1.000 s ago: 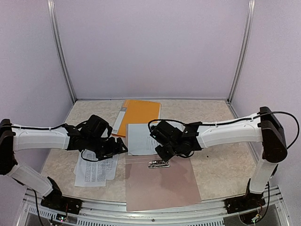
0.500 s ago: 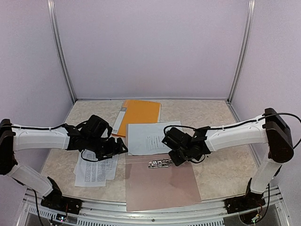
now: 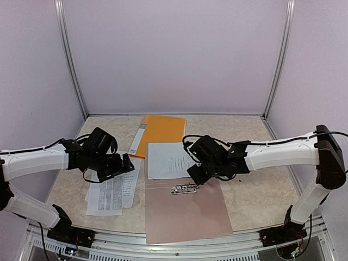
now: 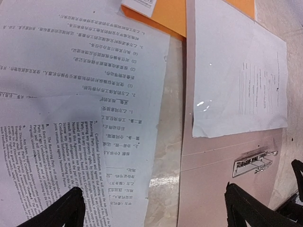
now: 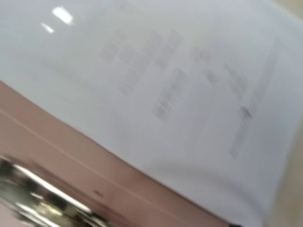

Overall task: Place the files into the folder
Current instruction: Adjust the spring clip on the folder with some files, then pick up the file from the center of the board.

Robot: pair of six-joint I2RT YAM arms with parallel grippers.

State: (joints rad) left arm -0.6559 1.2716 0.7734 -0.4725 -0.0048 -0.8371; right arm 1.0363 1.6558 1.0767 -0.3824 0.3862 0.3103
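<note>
The files lie in two places. A stack of printed white sheets (image 3: 111, 193) lies on the table at the left and fills the left of the left wrist view (image 4: 71, 94). One white sheet (image 3: 166, 160) lies on the far half of the open taupe folder (image 3: 185, 212), above its metal clip (image 3: 184, 188). My left gripper (image 3: 120, 165) hovers open and empty over the stack's far right corner, its fingertips (image 4: 71, 210) wide apart. My right gripper (image 3: 198, 175) hangs over the sheet's (image 5: 180, 71) near right edge. Its wrist view is blurred and shows no finger between sheet and camera.
An orange folder (image 3: 160, 133) with a white spine label lies behind the sheet, partly under it. The taupe folder (image 4: 222, 189) reaches the table's near edge. Marbled table (image 3: 255, 190) shows at the right. Lilac walls close in the back and both sides.
My left gripper has drawn back to the left, off the gap beside the folder. My right gripper swung right, then came back left over the sheet's near edge. The papers have not visibly moved.
</note>
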